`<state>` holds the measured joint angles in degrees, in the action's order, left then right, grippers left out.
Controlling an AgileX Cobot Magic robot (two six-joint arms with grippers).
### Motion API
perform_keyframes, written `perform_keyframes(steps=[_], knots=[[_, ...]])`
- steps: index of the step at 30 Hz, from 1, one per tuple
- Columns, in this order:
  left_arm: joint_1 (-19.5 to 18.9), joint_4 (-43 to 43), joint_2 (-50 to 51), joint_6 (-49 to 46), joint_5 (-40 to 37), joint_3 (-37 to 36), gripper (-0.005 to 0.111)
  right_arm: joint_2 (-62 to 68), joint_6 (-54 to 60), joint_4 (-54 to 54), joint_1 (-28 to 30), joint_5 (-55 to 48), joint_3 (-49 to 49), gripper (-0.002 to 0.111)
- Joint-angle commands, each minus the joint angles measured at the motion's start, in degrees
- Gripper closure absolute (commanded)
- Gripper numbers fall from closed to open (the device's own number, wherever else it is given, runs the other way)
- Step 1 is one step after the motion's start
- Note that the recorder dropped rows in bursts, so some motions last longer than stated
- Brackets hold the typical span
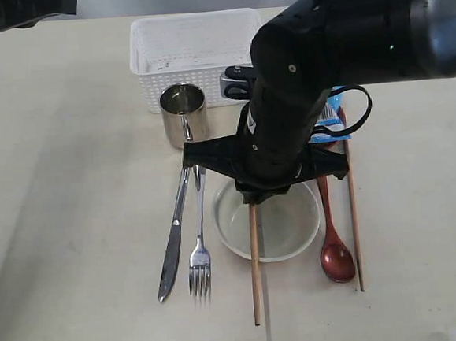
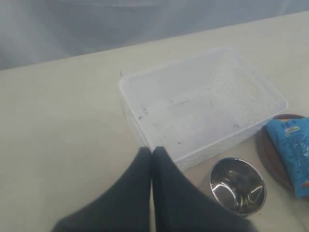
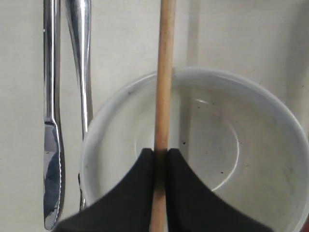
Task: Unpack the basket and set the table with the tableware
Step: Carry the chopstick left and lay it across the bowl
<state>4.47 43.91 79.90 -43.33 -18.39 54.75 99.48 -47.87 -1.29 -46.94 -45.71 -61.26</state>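
In plain view in exterior, right claw (image 3: 161,153): clenched on chopstick (image 3: 164,72) over bowl (image 3: 265,159)
left claw (image 2: 152,152): clenched, wrist cam only

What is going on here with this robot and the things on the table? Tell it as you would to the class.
The right gripper is shut on one wooden chopstick and holds it over the cream bowl. The left gripper is shut, holds nothing and hangs near the white basket, which is empty. On the table, the mug, knife and fork are left of the bowl. The spoon and the other chopstick lie to its right.
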Motion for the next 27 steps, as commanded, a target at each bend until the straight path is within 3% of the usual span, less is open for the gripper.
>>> perform_keyframes(steps=[1,10,12,17,18,21,27], knots=[[0.3,-0.4,-0.4,0.0,-0.7,-0.3,0.107,-0.1,0.5,0.4,0.0,0.8,0.3,0.108],[0.3,-0.4,-0.5,-0.3,-1.0,-0.3,0.107,-0.1,0.8,1.7,0.0,0.9,0.3,0.108],[0.3,-0.4,-0.6,-0.4,-1.2,-0.3,0.107,-0.1,0.8,1.7,0.0,1.1,0.3,0.100],[0.3,-0.4,-0.6,-0.8,-1.3,-0.3,0.107,-0.1,0.5,1.7,0.0,2.0,0.3,0.062],[0.3,-0.4,-0.6,-0.8,-1.3,-0.3,0.107,-0.1,0.5,1.7,0.0,2.2,0.0,0.059],[0.3,-0.4,-0.6,-0.8,-1.3,-0.3,0.107,-1.0,0.6,4.5,0.2,0.4,-1.6,0.056],[0.3,-0.4,-0.6,-0.8,-1.6,-0.3,0.107,-5.9,-6.9,24.6,3.6,-16.8,-4.2,0.056]])
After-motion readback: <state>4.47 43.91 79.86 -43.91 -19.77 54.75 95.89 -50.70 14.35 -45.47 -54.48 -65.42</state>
